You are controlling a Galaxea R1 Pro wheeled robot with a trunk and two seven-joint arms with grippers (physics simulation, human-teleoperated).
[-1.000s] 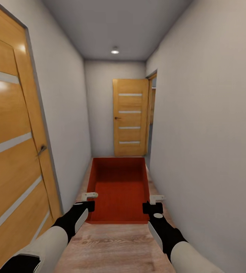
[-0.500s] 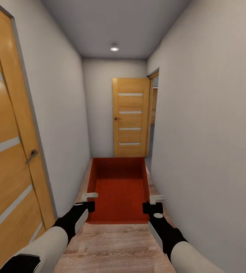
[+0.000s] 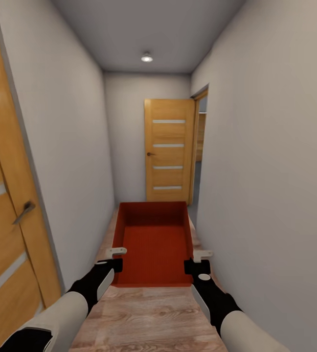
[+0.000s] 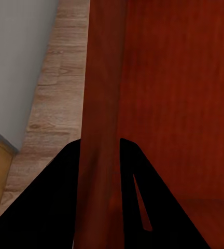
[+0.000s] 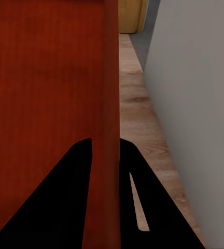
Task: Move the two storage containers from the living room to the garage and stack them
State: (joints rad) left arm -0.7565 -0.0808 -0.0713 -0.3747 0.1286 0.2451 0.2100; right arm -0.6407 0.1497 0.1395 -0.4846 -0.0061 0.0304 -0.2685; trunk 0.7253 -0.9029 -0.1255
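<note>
Storage container (image 3: 153, 244) carried level down a narrow hallway.
Left gripper (image 3: 114, 259) pinches its left wall, right gripper (image 3: 197, 260) its right wall, each near the close end, above the wood floor (image 3: 148, 318).

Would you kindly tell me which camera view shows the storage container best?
The head view: the whole storage container shows, open-topped, carried between both hands in the hallway. The left wrist view shows one wall clamped by the left hand; the right wrist view shows the opposite wall clamped by the right hand.
</note>
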